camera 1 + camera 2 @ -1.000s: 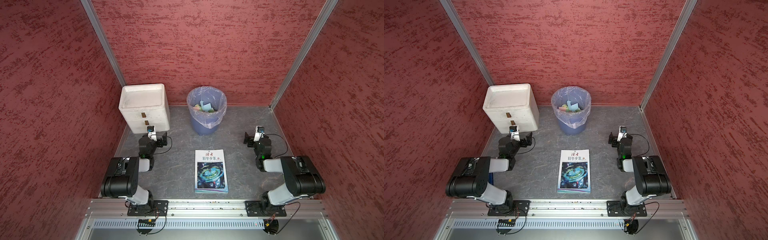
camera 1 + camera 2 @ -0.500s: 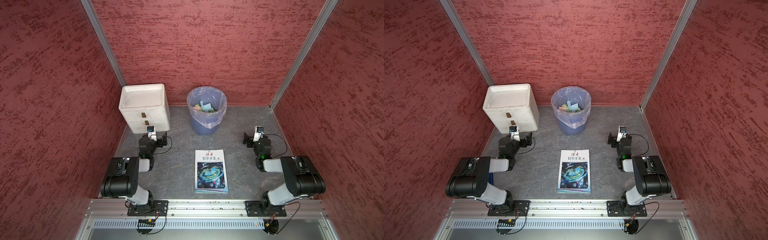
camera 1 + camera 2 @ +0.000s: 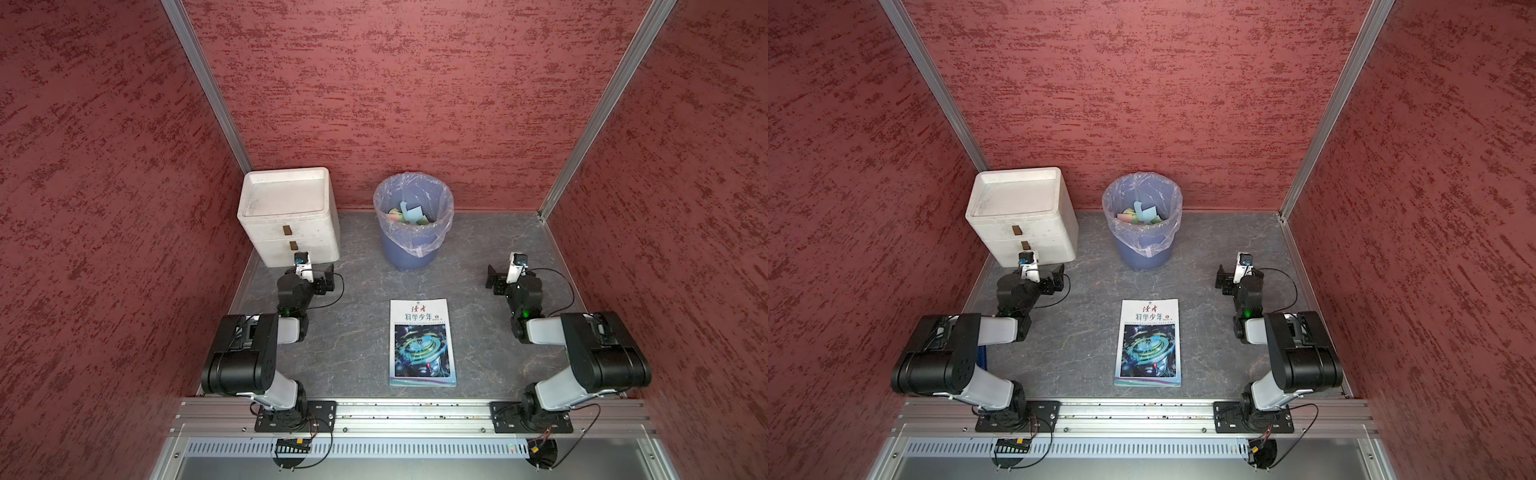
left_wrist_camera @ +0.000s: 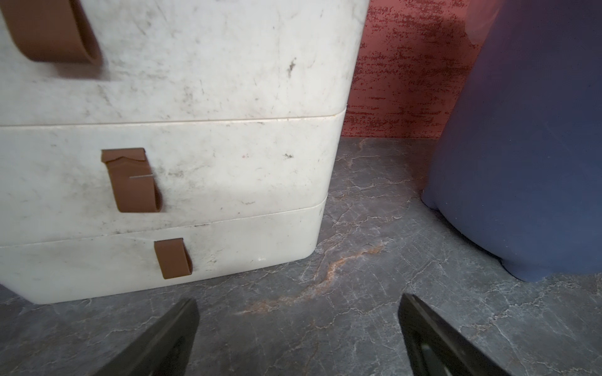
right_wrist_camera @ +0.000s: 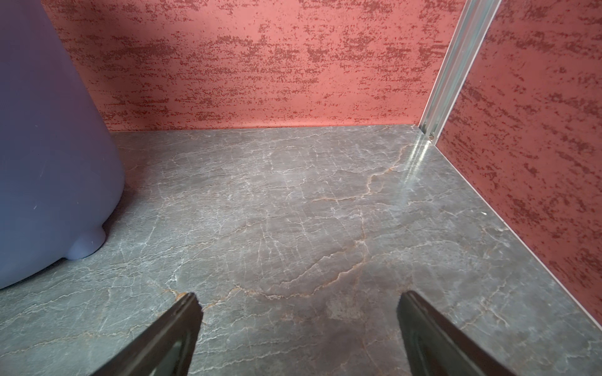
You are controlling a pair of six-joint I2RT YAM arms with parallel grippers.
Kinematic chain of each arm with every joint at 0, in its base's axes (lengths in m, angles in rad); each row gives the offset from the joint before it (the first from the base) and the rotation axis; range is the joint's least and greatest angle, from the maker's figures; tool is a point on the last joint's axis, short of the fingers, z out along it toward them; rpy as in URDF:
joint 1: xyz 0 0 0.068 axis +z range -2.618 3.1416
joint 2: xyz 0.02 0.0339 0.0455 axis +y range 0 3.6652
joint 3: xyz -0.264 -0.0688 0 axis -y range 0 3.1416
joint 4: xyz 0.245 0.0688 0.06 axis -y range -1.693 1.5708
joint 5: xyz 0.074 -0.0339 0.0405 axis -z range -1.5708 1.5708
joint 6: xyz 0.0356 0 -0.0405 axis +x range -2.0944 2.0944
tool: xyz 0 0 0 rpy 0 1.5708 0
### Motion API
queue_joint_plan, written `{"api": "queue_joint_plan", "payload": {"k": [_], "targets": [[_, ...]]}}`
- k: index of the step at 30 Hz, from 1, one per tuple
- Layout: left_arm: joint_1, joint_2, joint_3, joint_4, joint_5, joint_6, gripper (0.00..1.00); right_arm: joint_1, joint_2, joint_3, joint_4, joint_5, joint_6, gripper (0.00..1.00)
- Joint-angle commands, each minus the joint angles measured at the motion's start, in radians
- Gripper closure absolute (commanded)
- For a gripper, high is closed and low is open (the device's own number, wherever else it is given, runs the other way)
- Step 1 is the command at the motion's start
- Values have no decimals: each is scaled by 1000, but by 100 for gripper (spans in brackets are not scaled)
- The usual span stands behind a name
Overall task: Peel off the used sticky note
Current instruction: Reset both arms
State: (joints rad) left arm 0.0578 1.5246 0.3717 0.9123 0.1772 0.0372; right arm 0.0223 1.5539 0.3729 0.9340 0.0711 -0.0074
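Note:
A closed book (image 3: 422, 341) with a blue picture cover lies flat at the front middle of the grey table in both top views (image 3: 1149, 341). The used sticky note is out of view; none shows on the cover. My left gripper (image 3: 328, 277) rests low by the white drawer unit, open and empty, with bare table between its fingers in the left wrist view (image 4: 298, 301). My right gripper (image 3: 492, 278) sits low at the right, also open and empty over bare table (image 5: 298, 298). Both are well behind the book.
A white drawer unit (image 3: 289, 216) with brown pull tabs (image 4: 135, 182) stands at the back left. A blue bin (image 3: 413, 222) with a plastic liner holds coloured paper pieces at the back middle. Red walls close in three sides.

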Motion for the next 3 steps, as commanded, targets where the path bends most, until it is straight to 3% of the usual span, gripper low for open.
{"api": "queue_joint_plan", "payload": {"k": [1, 3], "targets": [[0, 3, 0, -1, -7, -6, 0, -3, -7, 3, -4, -13, 7, 1], [0, 1, -1, 1, -8, -6, 0, -3, -9, 3, -4, -14, 7, 2]]}}
